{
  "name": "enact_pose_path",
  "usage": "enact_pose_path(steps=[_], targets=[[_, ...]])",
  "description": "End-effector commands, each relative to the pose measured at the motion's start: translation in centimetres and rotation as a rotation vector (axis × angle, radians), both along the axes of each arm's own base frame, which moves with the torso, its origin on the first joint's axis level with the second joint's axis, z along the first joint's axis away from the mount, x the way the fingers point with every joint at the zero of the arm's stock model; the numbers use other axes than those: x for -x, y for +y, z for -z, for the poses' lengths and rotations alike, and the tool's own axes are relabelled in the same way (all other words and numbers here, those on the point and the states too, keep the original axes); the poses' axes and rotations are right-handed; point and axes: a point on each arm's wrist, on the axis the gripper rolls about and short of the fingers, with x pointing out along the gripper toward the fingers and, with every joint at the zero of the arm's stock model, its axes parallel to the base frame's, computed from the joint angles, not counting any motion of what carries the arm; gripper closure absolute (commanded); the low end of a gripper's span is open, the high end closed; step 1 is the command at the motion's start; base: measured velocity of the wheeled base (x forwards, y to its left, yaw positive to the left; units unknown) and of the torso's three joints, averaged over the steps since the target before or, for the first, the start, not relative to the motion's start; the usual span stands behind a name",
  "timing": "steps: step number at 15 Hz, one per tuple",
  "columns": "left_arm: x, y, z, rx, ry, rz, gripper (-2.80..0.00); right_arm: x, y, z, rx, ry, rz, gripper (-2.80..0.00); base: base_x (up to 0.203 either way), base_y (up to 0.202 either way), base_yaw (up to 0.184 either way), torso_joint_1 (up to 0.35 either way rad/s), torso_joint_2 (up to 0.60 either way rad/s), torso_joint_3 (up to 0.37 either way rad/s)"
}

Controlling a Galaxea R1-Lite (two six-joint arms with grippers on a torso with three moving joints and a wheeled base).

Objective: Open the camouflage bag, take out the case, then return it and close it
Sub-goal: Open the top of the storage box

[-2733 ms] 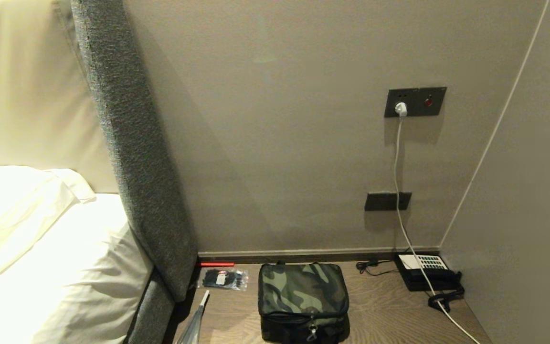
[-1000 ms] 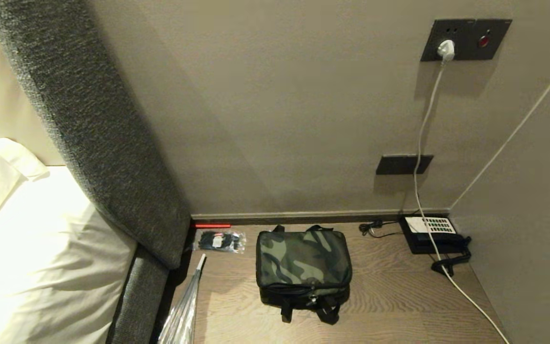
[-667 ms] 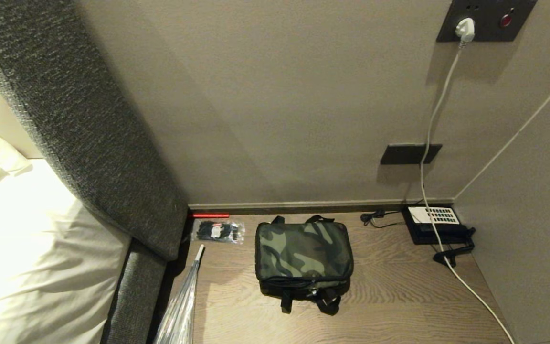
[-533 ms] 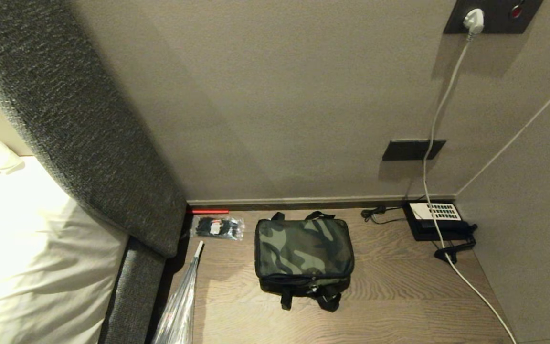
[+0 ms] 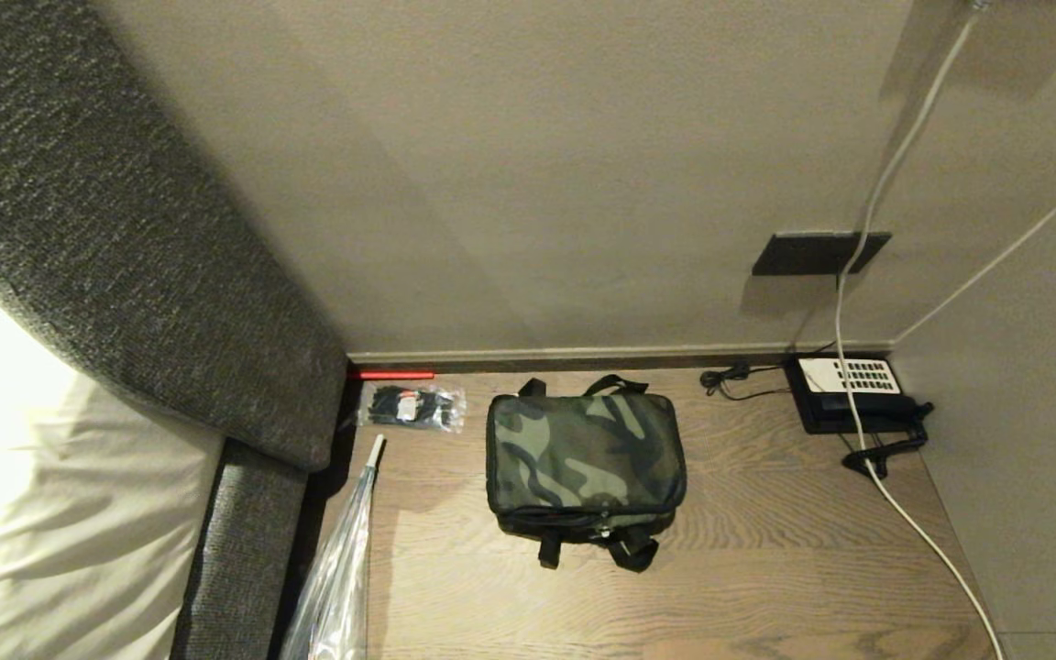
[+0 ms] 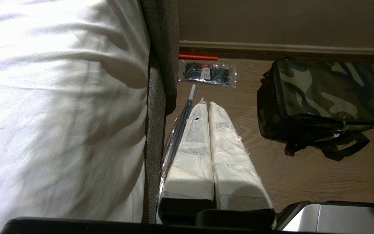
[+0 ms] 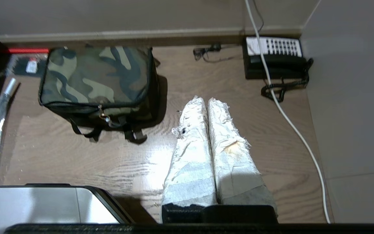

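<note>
Camouflage bag (image 5: 585, 456) sits zipped shut on the wooden tabletop (image 5: 766, 568), lid flat, black straps trailing off its near edge. The case cannot be seen in any view. Neither arm appears in the head view. Left claw (image 6: 207, 104): both taped fingers pressed together along their length, nothing between them, hanging over the tabletop beside the bed (image 6: 60, 107). From this claw the bag lies ahead and off to the right, well apart from the fingertips. A folded clear umbrella runs alongside the left claw on its bed side, just beside the left finger. A clear packet of black zip ties (image 6: 208, 73) lies straight ahead of the left claw, near the wall, with a thin red strip (image 6: 198, 57) just past it against the baseboard. Right claw (image 7: 206, 102): fingers likewise together, empty, over bare tabletop. From it the bag lies ahead and to the left, near but not touching; zipper pull faces the claw side. A black telephone (image 7: 273, 57) sits ahead and to the right of the right claw, in the corner, with a white cable (image 7: 284, 110) crossing over it and running along the tabletop to the claw's right.
</note>
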Motion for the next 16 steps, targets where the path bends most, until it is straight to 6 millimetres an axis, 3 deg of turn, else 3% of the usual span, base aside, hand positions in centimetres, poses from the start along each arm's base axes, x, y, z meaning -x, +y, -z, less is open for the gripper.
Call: enact_pose_path(steps=[1,16], targets=[[-0.01,0.00,0.09,0.001,0.002,-0.001,0.00,0.00,0.00,0.00,0.000,0.000,-0.001,0.00,0.000,0.000,0.000,0.001,0.00,-0.195],[-0.01,0.00,0.09,0.013,0.001,-0.001,0.00,0.00,0.00,0.00,0.000,0.000,-0.001,0.00,0.000,0.000,0.000,0.003,0.01,-0.198]])
